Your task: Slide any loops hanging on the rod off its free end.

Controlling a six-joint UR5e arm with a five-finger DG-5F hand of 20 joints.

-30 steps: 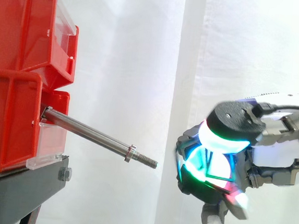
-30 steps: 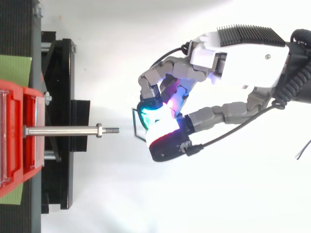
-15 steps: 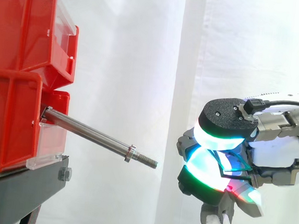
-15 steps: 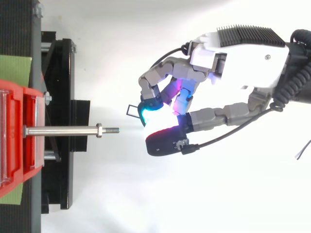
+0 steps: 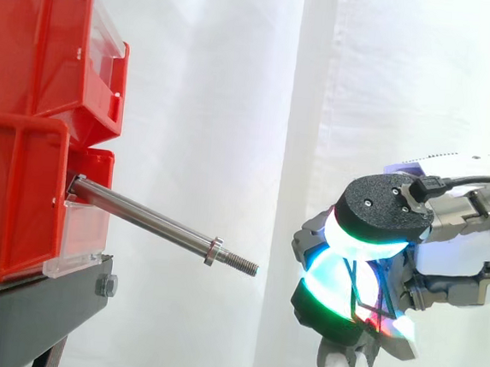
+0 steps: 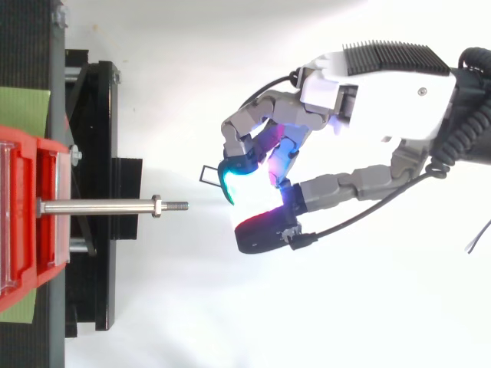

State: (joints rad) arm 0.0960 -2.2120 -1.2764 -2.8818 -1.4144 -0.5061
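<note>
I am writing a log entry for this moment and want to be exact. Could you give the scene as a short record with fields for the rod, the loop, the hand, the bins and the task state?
rod: metal, sticks out of the lower red bin, slopes down to its threaded free end; nothing hangs on it
loop: thin dark wire frame, off the rod, beyond its free end
hand: fingers curled, pinching the loop; apart from the rod
bins: upper red bin stacked on the lower one, on a black stand
task state: rod bare, so it looks done

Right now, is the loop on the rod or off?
Off: the rod is bare, and the hand pinches the loop beyond its tip.
</note>
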